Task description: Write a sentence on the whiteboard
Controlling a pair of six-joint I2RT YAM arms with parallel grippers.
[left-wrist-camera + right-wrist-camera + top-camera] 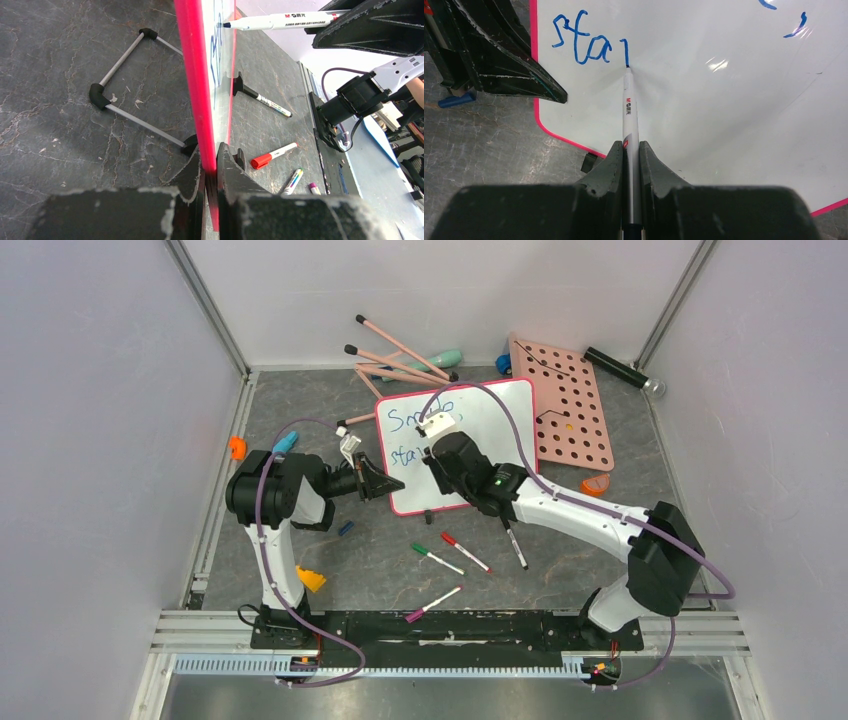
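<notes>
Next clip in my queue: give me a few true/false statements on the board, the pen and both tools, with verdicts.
1. The right tool is shut on the marker. True.
2. The marker's tip hovers clear of the whiteboard. False: it touches the surface.
3. The left tool clamps the whiteboard's edge. True.
4. The sentence is finished. False: its second line shows only "sta" plus one stroke.
</notes>
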